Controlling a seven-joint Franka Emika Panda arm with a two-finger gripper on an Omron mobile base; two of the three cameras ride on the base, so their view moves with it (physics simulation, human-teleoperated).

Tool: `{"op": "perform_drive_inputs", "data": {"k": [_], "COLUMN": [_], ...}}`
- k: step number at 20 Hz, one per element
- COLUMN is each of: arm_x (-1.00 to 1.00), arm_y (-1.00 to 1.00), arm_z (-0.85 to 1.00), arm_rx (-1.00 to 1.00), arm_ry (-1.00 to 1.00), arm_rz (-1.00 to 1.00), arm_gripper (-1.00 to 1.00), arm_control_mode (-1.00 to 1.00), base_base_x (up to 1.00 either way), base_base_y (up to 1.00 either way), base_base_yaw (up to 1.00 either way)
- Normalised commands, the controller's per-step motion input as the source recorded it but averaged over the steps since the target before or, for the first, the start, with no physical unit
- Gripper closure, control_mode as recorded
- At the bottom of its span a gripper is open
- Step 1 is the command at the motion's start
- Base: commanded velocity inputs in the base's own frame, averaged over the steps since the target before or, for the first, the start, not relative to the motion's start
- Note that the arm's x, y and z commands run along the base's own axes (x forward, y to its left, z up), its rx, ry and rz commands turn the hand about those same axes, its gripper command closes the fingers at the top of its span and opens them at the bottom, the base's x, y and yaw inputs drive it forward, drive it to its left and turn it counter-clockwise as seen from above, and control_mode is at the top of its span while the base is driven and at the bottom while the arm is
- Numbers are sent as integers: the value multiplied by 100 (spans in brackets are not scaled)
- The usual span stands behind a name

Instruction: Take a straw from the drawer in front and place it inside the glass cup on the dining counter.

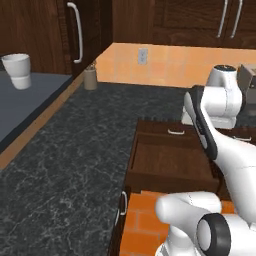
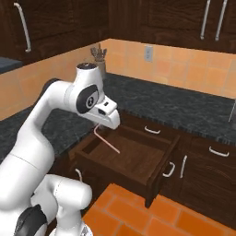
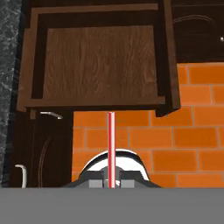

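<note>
With your end effector clamped on the straw, which hangs above the open drawer, lift it straight up past the drawer's walls before turning toward the cup on the far left surface, keeping the grip firm.

The arm is glossy white, built of thick rounded links that swell at each joint. Dark grey to black bands ring the joints, and a round black cap with a pale centre sits on the side of the wrist link. A long black stripe runs down the curved forearm shell. Near the drawer, the hand body is white and wedge-shaped. The gripper shows small grey square fingertips under a white domed housing edged in black.
</note>
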Motion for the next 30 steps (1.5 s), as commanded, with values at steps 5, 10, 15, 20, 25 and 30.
{"op": "perform_drive_inputs", "data": {"k": [5, 10, 15, 20, 25, 30], "arm_x": [0, 0, 0, 0, 0, 0], "arm_y": [0, 0, 0, 0, 0, 0], "arm_z": [0, 0, 0, 0, 0, 0], "arm_rx": [0, 0, 0, 0, 0, 0], "arm_ry": [0, 0, 0, 0, 0, 0], "arm_rz": [0, 0, 0, 0, 0, 0], "arm_gripper": [100, 100, 100, 100, 100, 100], "arm_control_mode": [100, 100, 100, 100, 100, 100], "base_base_x": [-89, -1, 0, 0, 12, 91], "base_base_y": [-50, -16, -9, -38, -55, -12], "base_base_yaw": [-36, -92, -96, -89, -76, -49]}}
